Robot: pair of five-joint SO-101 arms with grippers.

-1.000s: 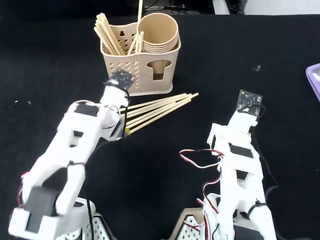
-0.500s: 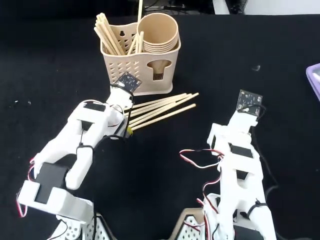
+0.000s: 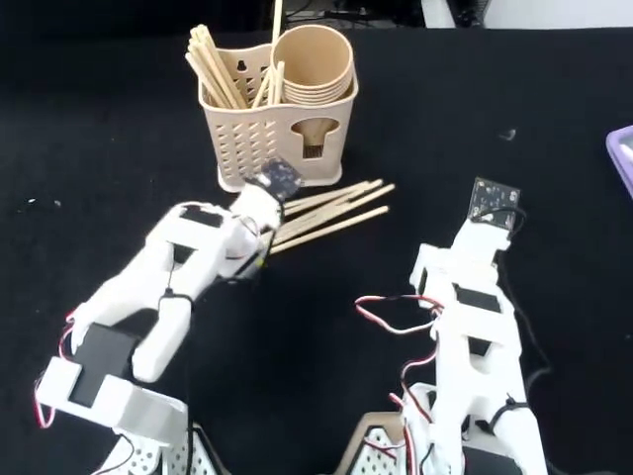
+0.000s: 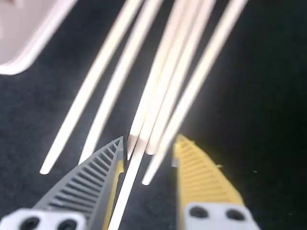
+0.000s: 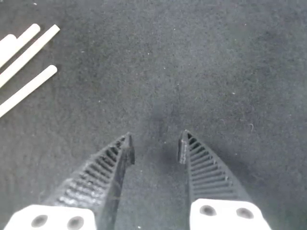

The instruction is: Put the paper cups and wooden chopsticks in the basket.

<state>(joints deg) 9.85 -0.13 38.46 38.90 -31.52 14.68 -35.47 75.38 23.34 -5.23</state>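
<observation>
up close, the left wrist view gives us the left gripper (image 4: 146,153) spread open astride the near tips of the loose chopsticks (image 4: 158,86), one stick running between its jaws. we count about six, fanned just in front of the basket (image 3: 277,139). the right gripper (image 5: 154,146), also released, hangs over bare black cloth (image 3: 445,119) right of the basket. one stack of cups (image 3: 315,61) and a chopstick bundle (image 3: 216,71) stand inside the basket.

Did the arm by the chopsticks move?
Yes. The left gripper came down and turned a little over the loose chopsticks.
</observation>
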